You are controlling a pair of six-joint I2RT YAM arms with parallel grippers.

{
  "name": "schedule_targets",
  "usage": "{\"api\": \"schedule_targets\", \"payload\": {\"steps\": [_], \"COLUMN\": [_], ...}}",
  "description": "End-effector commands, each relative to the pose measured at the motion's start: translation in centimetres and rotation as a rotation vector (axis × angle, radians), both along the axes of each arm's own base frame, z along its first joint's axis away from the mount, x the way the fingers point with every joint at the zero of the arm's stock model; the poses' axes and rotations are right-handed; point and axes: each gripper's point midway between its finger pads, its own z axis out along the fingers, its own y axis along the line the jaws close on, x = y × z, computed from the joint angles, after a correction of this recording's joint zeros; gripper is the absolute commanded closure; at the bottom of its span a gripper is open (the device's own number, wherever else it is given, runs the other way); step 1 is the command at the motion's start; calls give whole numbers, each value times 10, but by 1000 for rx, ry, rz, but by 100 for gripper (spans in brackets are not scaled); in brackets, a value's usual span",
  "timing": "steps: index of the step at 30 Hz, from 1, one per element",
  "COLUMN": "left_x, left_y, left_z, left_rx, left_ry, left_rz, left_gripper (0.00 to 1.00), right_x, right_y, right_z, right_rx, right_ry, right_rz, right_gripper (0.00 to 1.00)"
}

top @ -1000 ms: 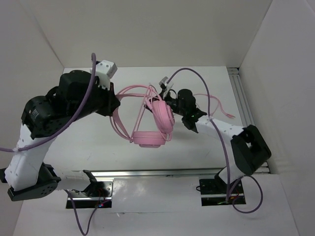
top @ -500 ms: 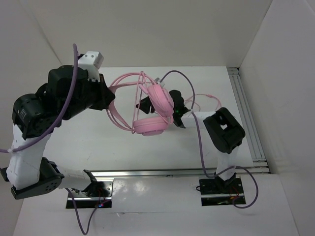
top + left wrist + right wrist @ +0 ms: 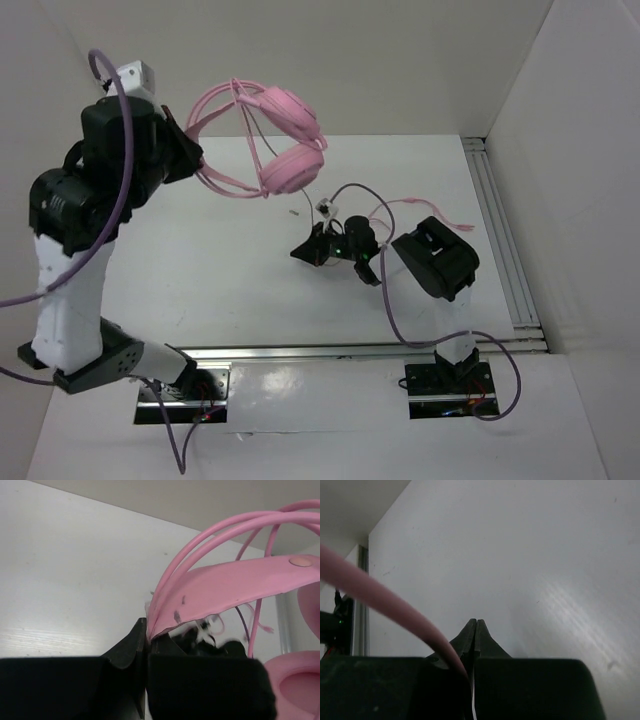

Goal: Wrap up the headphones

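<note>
my left hand (image 3: 146, 639) clamps the headband (image 3: 235, 582), headphones (image 3: 290, 165) aloft | my right hand (image 3: 475, 630) pinches the pink cable (image 3: 380, 597) near the surface (image 3: 230, 260) | risk — cable tautens, band slips out

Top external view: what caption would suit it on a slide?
Left gripper holds pink headphones aloft; right gripper pinches their cable below.

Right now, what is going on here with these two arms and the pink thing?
The left gripper is shut on the headband of the pink headphones and holds them high above the table. The right gripper sits low near the table's middle, shut on their thin pink cable.
</note>
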Motion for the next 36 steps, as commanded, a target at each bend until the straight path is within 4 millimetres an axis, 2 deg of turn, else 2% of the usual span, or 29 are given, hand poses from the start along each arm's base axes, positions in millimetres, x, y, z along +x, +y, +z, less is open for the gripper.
{"api": "schedule_targets", "payload": {"steps": [1,2,3,4,5,6,7,8,9,11,12,14,15,17,18,19,20,21,22,24,25,26,27,28,29,31,32,34,36], "left_x": [67,77,91,107,127,138,148,155,167,178,181,184,183,177,171,167,165,162,158,152,145,147,140,135,132,123,115,110,94], "left_y": [18,14,23,44,49,55,67,71,74,84,90,98,98,107,110,113,114,115,115,109,104,92,79,70,54,44,46,37,20], "left_z": [20,20,14,8,-6,-13,-19,-27,-42,-65,-88,-116,-151,-172,-197,-211,-221,-245,-255,-270,-278,-276,-262,-263,-258,-251,-253,-252,-259], "left_rx": [-131,-164,-186,-201,-201,-207,-205,-201,-188,-134,-89,-36,8,89,118,146,186,211,220,262,273,262,277,282,285,333,366,389,415], "left_ry": [-73,-62,-40,-30,2,14,23,41,74,126,179,235,317,362,427,464,483,527,556,602,620,590,542,534,508,498,502,466,440], "left_rz": [122,69,96,157,186,208,242,255,275,307,333,365,375,424,434,439,415,405,403,337,307,255,188,141,80,-1,-1,-63,-162], "left_gripper": [100,100,100,100,100,100,100,100,100,100,100,100,100,100,100,100,100,100,100,100,100,100,100,100,100,100,100,100,100], "right_x": [-21,-23,-41,-46,-62,-77,-86,-105,-110,-122,-133,-147,-153,-153,-158,-152,-149,-148,-147,-139,-135,-127,-116,-107,-99,-81,-69,-57,-44], "right_y": [-12,-18,-23,-27,-24,-31,-32,-25,-30,-33,-37,-32,-33,-35,-35,-38,-39,-39,-40,-39,-34,-35,-39,-38,-41,-50,-57,-66,-76], "right_z": [36,47,34,35,51,39,39,41,54,65,78,105,132,159,176,195,203,213,233,244,240,250,249,242,245,243,240,250,266], "right_rx": [48,57,30,21,38,-8,-35,-58,-83,-125,-152,-144,-110,-147,-141,-160,-181,-183,-181,-218,-254,-280,-326,-366,-403,-469,-520,-560,-574], "right_ry": [-129,-145,-109,-112,-131,-100,-128,-139,-164,-222,-262,-324,-369,-434,-469,-488,-525,-540,-560,-601,-607,-622,-646,-649,-677,-694,-700,-740,-778], "right_rz": [-19,-43,-27,-26,1,-1,10,42,7,-9,-25,-12,-17,-46,-50,-89,-98,-98,-99,-107,-94,-121,-142,-140,-143,-169,-213,-258,-326], "right_gripper": [99,100,100,100,100,100,100,100,100,100,100,100,100,100,100,100,100,100,100,100,100,100,100,100,100,100,100,100,100]}}
